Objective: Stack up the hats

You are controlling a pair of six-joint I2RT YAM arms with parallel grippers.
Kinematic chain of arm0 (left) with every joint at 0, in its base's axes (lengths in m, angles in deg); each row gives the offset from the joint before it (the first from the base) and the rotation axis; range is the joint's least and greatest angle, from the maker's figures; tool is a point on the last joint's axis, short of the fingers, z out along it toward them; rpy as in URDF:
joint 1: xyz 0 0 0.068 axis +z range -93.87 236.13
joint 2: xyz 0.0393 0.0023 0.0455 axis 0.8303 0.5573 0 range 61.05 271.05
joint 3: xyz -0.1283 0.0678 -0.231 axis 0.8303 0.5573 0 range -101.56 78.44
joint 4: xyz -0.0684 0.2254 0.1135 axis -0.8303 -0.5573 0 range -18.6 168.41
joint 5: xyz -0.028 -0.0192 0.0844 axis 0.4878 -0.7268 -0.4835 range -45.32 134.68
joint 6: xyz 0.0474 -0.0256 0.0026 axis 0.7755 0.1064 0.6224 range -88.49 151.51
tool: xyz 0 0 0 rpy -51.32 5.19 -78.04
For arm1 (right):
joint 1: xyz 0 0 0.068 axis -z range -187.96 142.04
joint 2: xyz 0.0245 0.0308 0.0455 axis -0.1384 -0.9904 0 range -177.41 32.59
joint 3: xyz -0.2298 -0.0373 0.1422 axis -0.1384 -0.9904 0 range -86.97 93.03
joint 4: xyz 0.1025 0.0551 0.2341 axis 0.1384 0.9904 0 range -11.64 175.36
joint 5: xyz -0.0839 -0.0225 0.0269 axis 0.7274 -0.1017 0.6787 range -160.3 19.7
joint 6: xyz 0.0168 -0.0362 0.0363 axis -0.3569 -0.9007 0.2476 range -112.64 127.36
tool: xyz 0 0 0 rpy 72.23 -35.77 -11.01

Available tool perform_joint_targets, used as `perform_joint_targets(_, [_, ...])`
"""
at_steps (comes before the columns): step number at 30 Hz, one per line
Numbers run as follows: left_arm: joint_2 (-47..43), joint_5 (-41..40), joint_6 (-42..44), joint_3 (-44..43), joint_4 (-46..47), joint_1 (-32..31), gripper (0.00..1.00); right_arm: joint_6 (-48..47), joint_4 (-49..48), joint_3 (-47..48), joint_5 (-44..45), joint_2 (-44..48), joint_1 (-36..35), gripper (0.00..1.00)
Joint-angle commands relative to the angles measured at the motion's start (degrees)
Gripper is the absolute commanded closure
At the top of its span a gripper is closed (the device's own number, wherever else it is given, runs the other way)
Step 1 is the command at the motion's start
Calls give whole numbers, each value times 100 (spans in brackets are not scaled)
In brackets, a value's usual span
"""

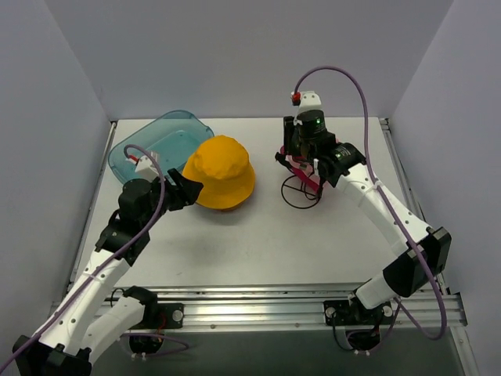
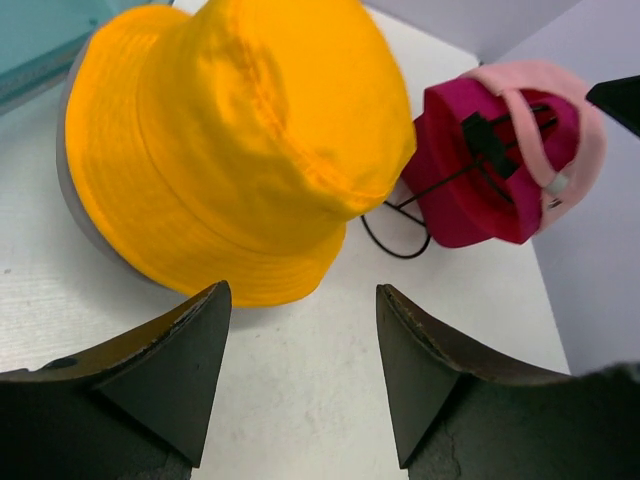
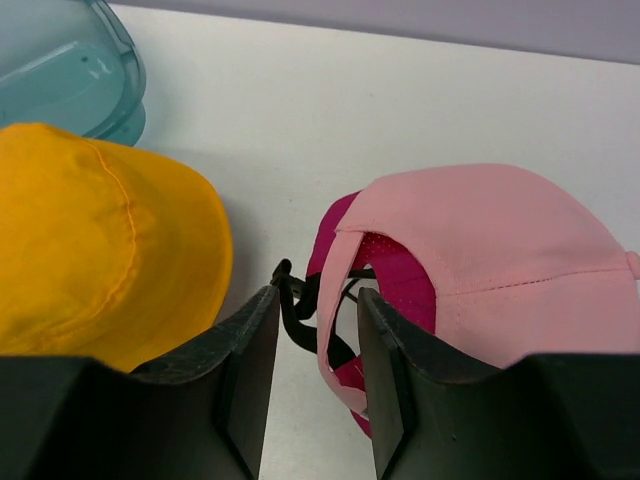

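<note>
1. The left gripper is wide open and holds nothing. It is well above the table, just beside the brim of the yellow bucket hat.
2. The yellow bucket hat rests on the table, just beside the blue-green tub. A grey edge peeks out under it, and I cannot tell what that is.
3. The pink cap lies to the right of the yellow hat. The magenta cap is tucked inside it, so those two look stacked already.
4. The right gripper is over the pink cap, fingers a little apart. The cap's edge and a black cord sit in the gap. I cannot tell if it is pinching them.
5. The fingers might grab only the pink cap. Then the magenta cap could slip out on the way up.
6. The black cord could catch in the fingers and drag — that might tug the caps sideways.
7. The caps are soft, so they could flop and land crooked on the yellow hat — or push it off its spot.
</note>
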Motion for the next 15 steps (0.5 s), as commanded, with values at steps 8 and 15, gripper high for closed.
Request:
perform_joint_targets(8, [47, -59, 359, 408, 96, -98, 32, -165, -33, -460, -766, -188, 215, 67])
perform_joint_targets(15, [153, -112, 456, 408, 97, -151, 32, -165, -24, -434, -967, -179, 172, 71])
